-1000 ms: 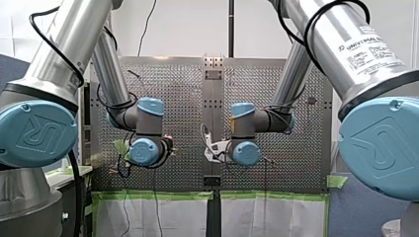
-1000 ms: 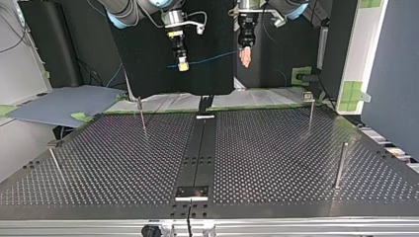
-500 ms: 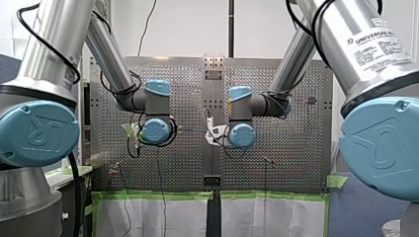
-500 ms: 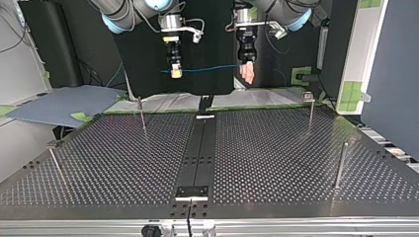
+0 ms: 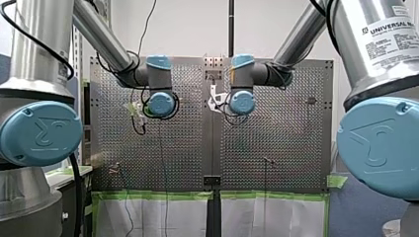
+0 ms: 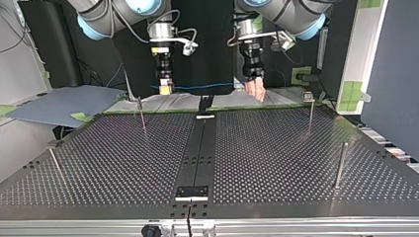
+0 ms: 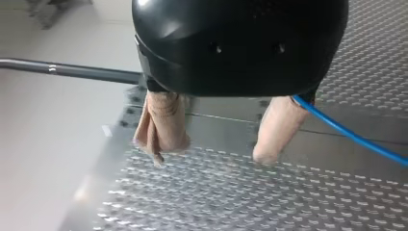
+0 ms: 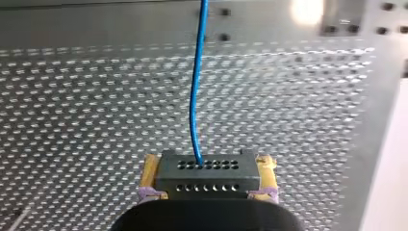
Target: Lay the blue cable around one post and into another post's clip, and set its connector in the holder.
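The blue cable [image 6: 207,87] is stretching almost level, left to right, across the top view's upper middle.
Between yellow pads [image 8: 150,175] my right gripper [image 8: 207,179] is clamping the connector [image 8: 207,168], with the cable leading straight ahead. My left gripper [image 7: 213,151] is standing with beige pads [image 7: 276,125] apart, its body hiding the cable's end.

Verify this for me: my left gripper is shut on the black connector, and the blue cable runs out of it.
Not quite: it is my right gripper, not my left, that is shut on the black connector, as the right wrist view shows. The blue cable does run out of it.
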You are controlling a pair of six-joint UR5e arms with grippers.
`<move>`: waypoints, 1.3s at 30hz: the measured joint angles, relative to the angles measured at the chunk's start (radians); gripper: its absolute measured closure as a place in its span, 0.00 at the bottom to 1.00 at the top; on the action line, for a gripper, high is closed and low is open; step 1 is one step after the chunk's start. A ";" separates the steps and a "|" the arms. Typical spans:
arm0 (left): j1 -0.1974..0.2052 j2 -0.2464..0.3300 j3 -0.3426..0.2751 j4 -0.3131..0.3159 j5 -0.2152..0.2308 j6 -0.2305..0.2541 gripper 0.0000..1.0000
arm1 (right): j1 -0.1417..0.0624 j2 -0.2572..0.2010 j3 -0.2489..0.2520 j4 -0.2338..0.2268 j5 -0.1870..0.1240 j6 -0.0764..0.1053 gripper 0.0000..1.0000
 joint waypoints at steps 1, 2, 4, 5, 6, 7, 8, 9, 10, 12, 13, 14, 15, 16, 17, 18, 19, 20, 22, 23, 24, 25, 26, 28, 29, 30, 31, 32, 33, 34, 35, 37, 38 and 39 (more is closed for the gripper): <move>0.002 0.009 0.009 -0.010 0.000 -0.003 0.00 | 0.000 -0.009 -0.003 0.009 -0.001 0.000 1.00; 0.004 0.021 0.021 -0.022 0.000 -0.006 0.00 | -0.001 -0.022 -0.005 0.022 -0.001 0.000 1.00; 0.006 0.040 0.035 -0.040 0.000 -0.009 0.00 | -0.003 -0.039 -0.011 0.039 -0.005 -0.001 1.00; 0.007 0.052 0.041 -0.052 0.000 -0.010 0.00 | -0.004 -0.051 -0.017 0.050 -0.010 -0.003 1.00; 0.007 0.061 0.044 -0.061 0.000 -0.010 0.00 | -0.005 -0.059 -0.024 0.059 -0.016 -0.005 1.00; 0.008 0.069 0.047 -0.070 0.000 -0.012 0.00 | -0.006 -0.069 -0.031 0.069 -0.024 -0.008 1.00; 0.011 0.081 0.053 -0.082 0.000 -0.014 0.00 | -0.006 -0.082 -0.043 0.081 -0.034 -0.012 1.00; 0.015 0.090 0.059 -0.090 0.000 -0.015 0.00 | -0.006 -0.092 -0.052 0.092 -0.042 -0.014 1.00; 0.019 0.099 0.065 -0.099 0.000 -0.015 0.00 | -0.005 -0.101 -0.061 0.101 -0.048 -0.017 1.00; 0.029 0.119 0.082 -0.119 0.000 -0.010 0.00 | -0.005 -0.117 -0.082 0.123 -0.057 -0.019 1.00; 0.034 0.128 0.091 -0.128 -0.001 -0.006 0.00 | -0.004 -0.122 -0.092 0.132 -0.060 -0.019 1.00; 0.039 0.140 0.102 -0.141 -0.002 -0.001 0.00 | -0.003 -0.125 -0.103 0.144 -0.063 -0.018 1.00; 0.044 0.150 0.111 -0.150 -0.002 0.003 0.00 | -0.003 -0.127 -0.112 0.153 -0.064 -0.018 1.00; 0.048 0.159 0.120 -0.159 -0.003 0.007 0.00 | -0.002 -0.128 -0.122 0.163 -0.066 -0.017 1.00; 0.054 0.172 0.133 -0.173 -0.004 0.012 0.00 | -0.002 -0.129 -0.134 0.175 -0.067 -0.017 1.00; 0.059 0.182 0.143 -0.183 -0.005 0.016 0.00 | -0.002 -0.129 -0.143 0.184 -0.068 -0.016 1.00; 0.065 0.193 0.154 -0.193 -0.006 0.020 0.00 | -0.002 -0.129 -0.152 0.193 -0.069 -0.016 1.00; 0.075 0.206 0.167 -0.207 -0.006 0.025 0.00 | -0.002 -0.129 -0.163 0.204 -0.070 -0.016 1.00; 0.091 0.226 0.186 -0.226 -0.005 0.028 0.00 | -0.001 -0.129 -0.181 0.222 -0.071 -0.015 1.00; 0.102 0.238 0.196 -0.239 -0.002 0.029 0.00 | -0.001 -0.129 -0.192 0.233 -0.073 -0.015 1.00; 0.111 0.248 0.202 -0.248 0.003 0.029 0.00 | -0.001 -0.129 -0.200 0.243 -0.076 -0.015 1.00; 0.119 0.257 0.208 -0.257 0.008 0.027 0.00 | -0.001 -0.129 -0.206 0.253 -0.080 -0.015 1.00; 0.131 0.269 0.215 -0.269 0.017 0.023 0.00 | 0.000 -0.128 -0.213 0.266 -0.087 -0.015 1.00; 0.148 0.286 0.225 -0.287 0.032 0.012 0.00 | 0.000 -0.127 -0.222 0.287 -0.097 -0.015 1.00; 0.160 0.298 0.231 -0.299 0.043 0.003 0.00 | 0.001 -0.127 -0.228 0.300 -0.102 -0.015 1.00; 0.169 0.306 0.236 -0.307 0.052 -0.005 0.00 | 0.002 -0.126 -0.232 0.311 -0.104 -0.016 1.00; 0.179 0.313 0.241 -0.317 0.061 -0.013 0.00 | 0.003 -0.126 -0.237 0.320 -0.108 -0.016 1.00; 0.192 0.319 0.247 -0.330 0.074 -0.026 0.00 | 0.005 -0.125 -0.242 0.329 -0.113 -0.017 1.00; 0.201 0.323 0.252 -0.339 0.083 -0.034 0.00 | 0.006 -0.125 -0.246 0.333 -0.117 -0.017 1.00; 0.209 0.325 0.257 -0.347 0.091 -0.043 0.00 | 0.008 -0.124 -0.250 0.337 -0.122 -0.017 1.00; 0.220 0.327 0.263 -0.359 0.102 -0.054 0.00 | 0.009 -0.123 -0.254 0.340 -0.129 -0.016 1.00; 0.237 0.328 0.271 -0.375 0.119 -0.068 0.00 | 0.012 -0.120 -0.262 0.342 -0.140 -0.016 1.00; 0.248 0.329 0.275 -0.387 0.130 -0.075 0.00 | 0.014 -0.117 -0.267 0.344 -0.146 -0.016 1.00; 0.257 0.329 0.277 -0.395 0.139 -0.080 0.00 | 0.016 -0.113 -0.271 0.344 -0.150 -0.017 1.00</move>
